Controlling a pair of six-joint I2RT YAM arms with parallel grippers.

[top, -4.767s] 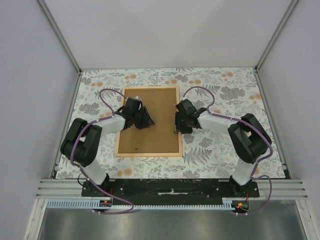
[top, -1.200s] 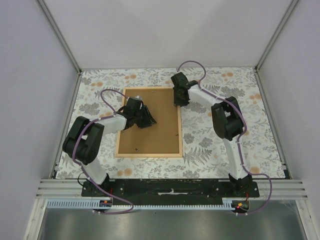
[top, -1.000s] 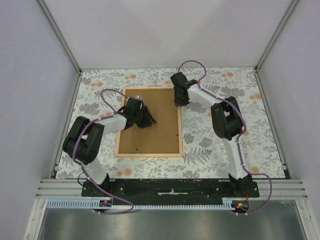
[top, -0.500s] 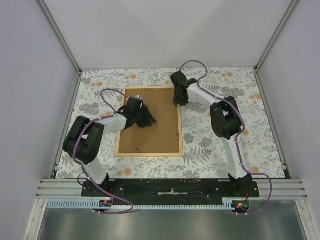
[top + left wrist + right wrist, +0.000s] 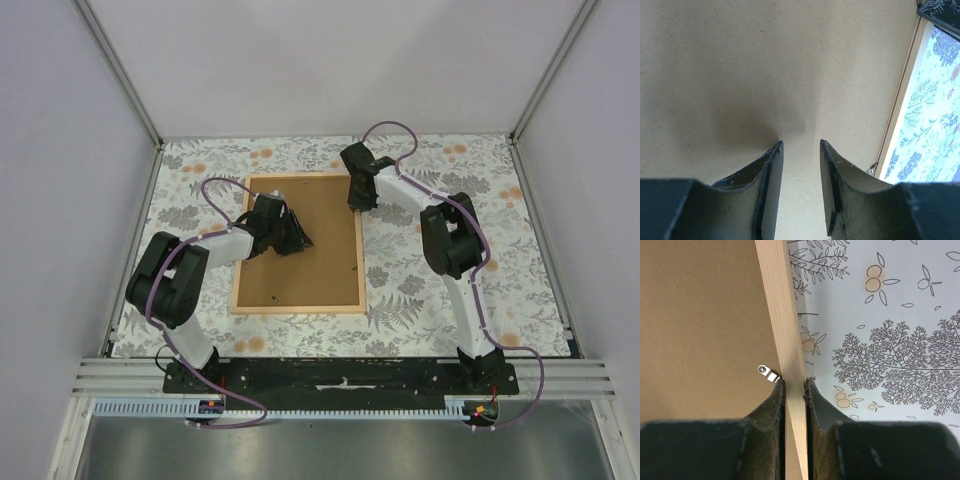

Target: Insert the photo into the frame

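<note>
The light natural-wood rectangular frame (image 5: 300, 308) lies flat on the flower-printed tablecloth (image 5: 430, 290), left of the table's centre. Its near rail sits a little way in from the near edge and its long sides run towards the far edge. A flat brown backing board (image 5: 310, 280) fills its opening. The photo itself cannot be seen in any view.

The left gripper (image 5: 298, 240) reaches in from the frame's left rail to about the middle of the board. In the left wrist view its fingers (image 5: 771, 170) stand partway apart with nothing between them, and their tips are down at the brown surface.

Farther back, the right gripper (image 5: 355, 205) is at the frame's right rail, close to the far right corner. In the right wrist view its jaws are drawn narrow, one on each side of the wooden rail and pinching it. A small bent metal clip (image 5: 767, 373) lies on the board just beside the inner finger.
</note>
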